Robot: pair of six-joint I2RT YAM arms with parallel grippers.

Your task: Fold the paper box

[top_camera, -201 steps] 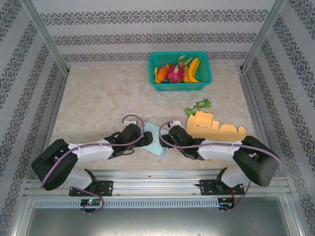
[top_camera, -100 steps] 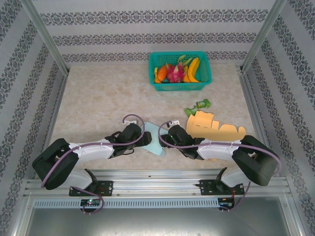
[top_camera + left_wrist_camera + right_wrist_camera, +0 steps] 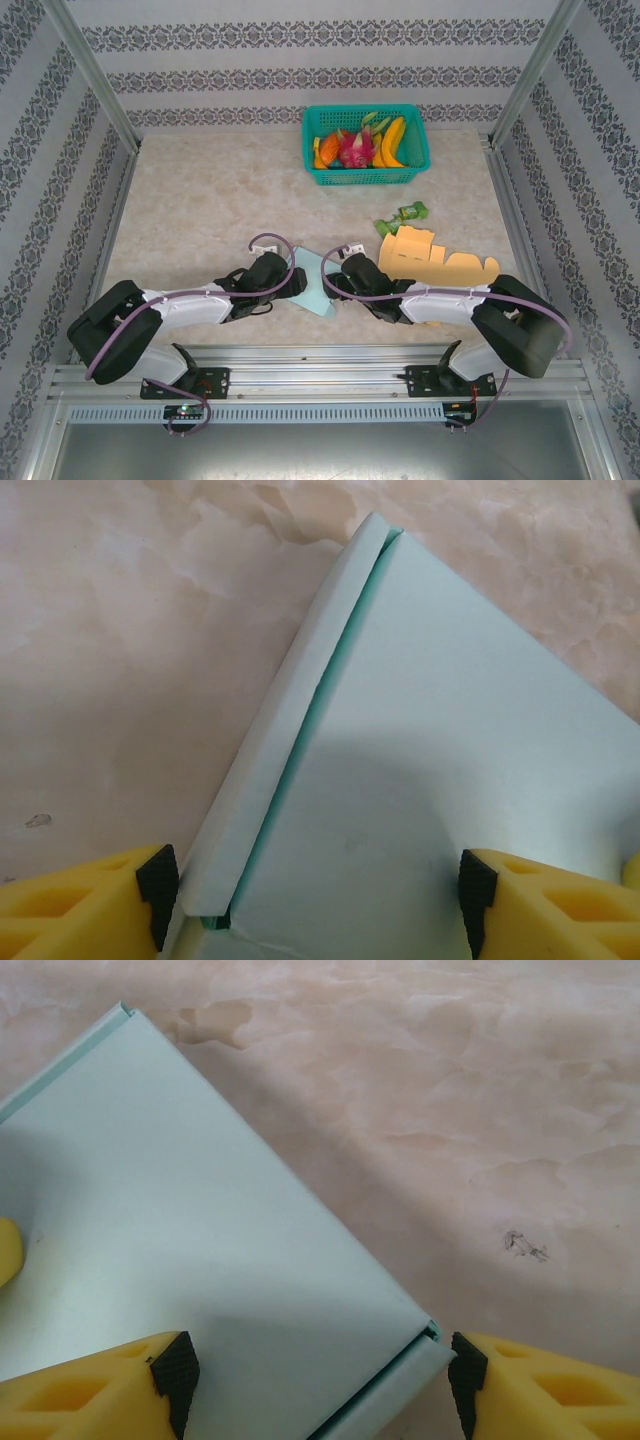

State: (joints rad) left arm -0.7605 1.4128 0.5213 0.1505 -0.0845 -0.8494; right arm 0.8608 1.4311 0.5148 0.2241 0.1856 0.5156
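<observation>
Mint-green box (image 3: 316,279) lies flat on the bench (image 3: 200,210), close to the near edge and between the two arms, with the fruit basket (image 3: 366,177) well apart at the back and a yellow carton (image 3: 430,256) off to its right

Left gripper (image 3: 318,885) stands wide open over one end of the box. One finger is just beside the narrow flap (image 3: 270,750) turned in along that edge, and the other hangs over the broad panel, so nothing is clamped. Right gripper (image 3: 318,1370) is open about as wide. One finger is over the panel and the other is out past the corner, above bare bench. It has hold of nothing either

Judging by how things lie, the job looks to be in its early part. The thin edge strip seen from the left wrist is creased over. A similar doubled strip (image 3: 395,1385) shows at the corner under the right wrist. The main panel is flat, though, with no wall raised and no corner locked. What seems left is most of the shaping: lifting the sides, tucking the ends and closing it up. Whether the underside has any folds I cannot tell
</observation>
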